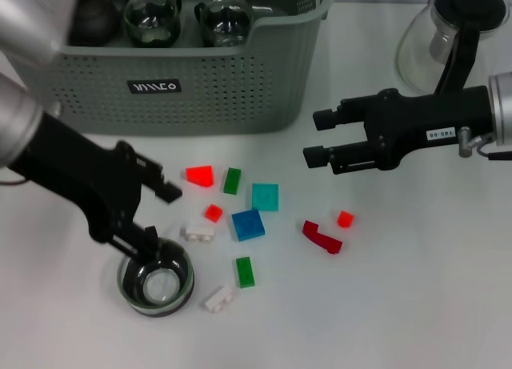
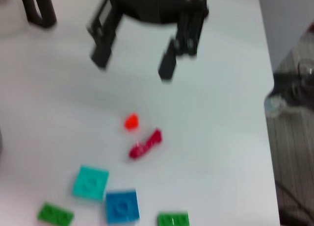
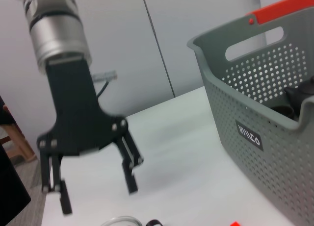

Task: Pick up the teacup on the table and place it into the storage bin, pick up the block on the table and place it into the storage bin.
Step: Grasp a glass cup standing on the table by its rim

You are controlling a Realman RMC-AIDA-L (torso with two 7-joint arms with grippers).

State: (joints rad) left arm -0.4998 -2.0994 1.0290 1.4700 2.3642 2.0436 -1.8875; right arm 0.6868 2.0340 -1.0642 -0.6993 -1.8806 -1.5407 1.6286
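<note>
A glass teacup [image 1: 156, 286] with a dark rim stands on the white table at the front left. My left gripper [image 1: 160, 218] is open just behind it, and its lower finger overlaps the cup's rim. The right wrist view shows that gripper [image 3: 98, 199] open above the table, with the cup's rim [image 3: 120, 220] below it. Several small blocks lie in the middle, among them a blue block [image 1: 248, 224], a teal one [image 1: 265, 196] and a dark red one [image 1: 322, 236]. The grey-green storage bin [image 1: 240, 81] stands at the back. My right gripper [image 1: 314, 137] hangs open and empty right of the bin.
Two glass cups [image 1: 152, 18] and a dark pot [image 1: 92, 17] sit inside the bin. A glass carafe [image 1: 416, 49] with a black handle stands at the back right, behind the right arm. In the left wrist view the table's edge [image 2: 270, 88] runs beyond the right gripper [image 2: 132, 69].
</note>
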